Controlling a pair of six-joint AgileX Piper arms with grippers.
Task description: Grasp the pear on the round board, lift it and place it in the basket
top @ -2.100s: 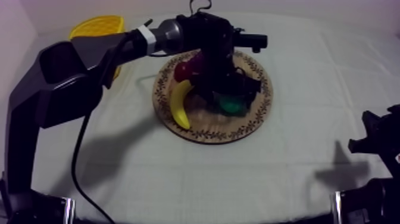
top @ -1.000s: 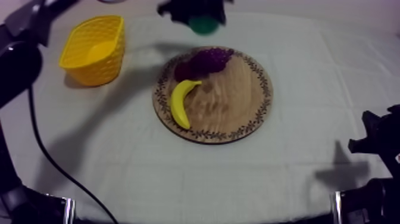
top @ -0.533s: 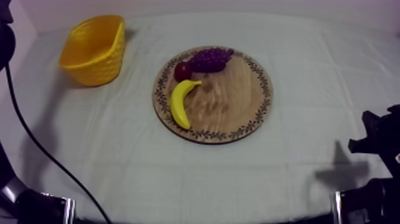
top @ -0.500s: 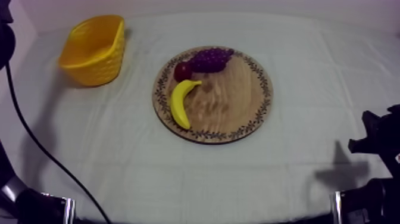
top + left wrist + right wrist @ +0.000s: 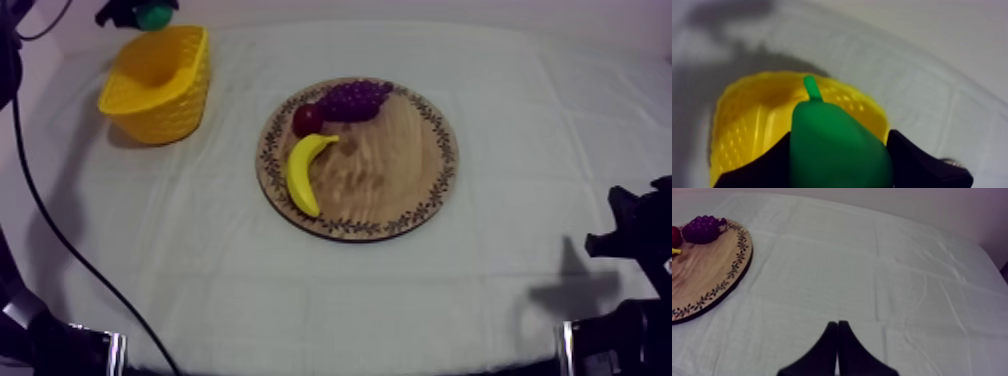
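Left gripper (image 5: pixel 138 13): both black fingers (image 5: pixel 922 165) clamped on the pear (image 5: pixel 834 135), one each side of its wide body, stem pointing away from the wrist. Pear is up in the air at the yellow basket (image 5: pixel 175 100), by its far rim in the top view. In the left wrist view the basket's open inside lies right beneath the stem. Not touching the basket, not inside it yet.

Right gripper (image 5: pixel 837 338): fingers pressed together into a narrow wedge, nothing held. Sits low over bare cloth, well apart from the basket, on the side of the board away from it.

Rest, big to small:
- Table (image 5: pixel 520 110), grey-white cloth; basket stands on it at the far left in the top view.
- Round wooden board (image 5: pixel 400 170), patterned rim, flat on the cloth to the right of the basket and a bit nearer the camera, clear gap between them.
- Banana (image 5: pixel 303 172) lies on the board, on the part nearest the basket, curved, one tip toward the board's middle.
- Bunch of grapes (image 5: pixel 355 100) on the board's far part, farther from the basket than the banana.
- Small red fruit (image 5: pixel 306 119) on the board, touching the grapes at their basket-side end, just beyond the banana's far tip.
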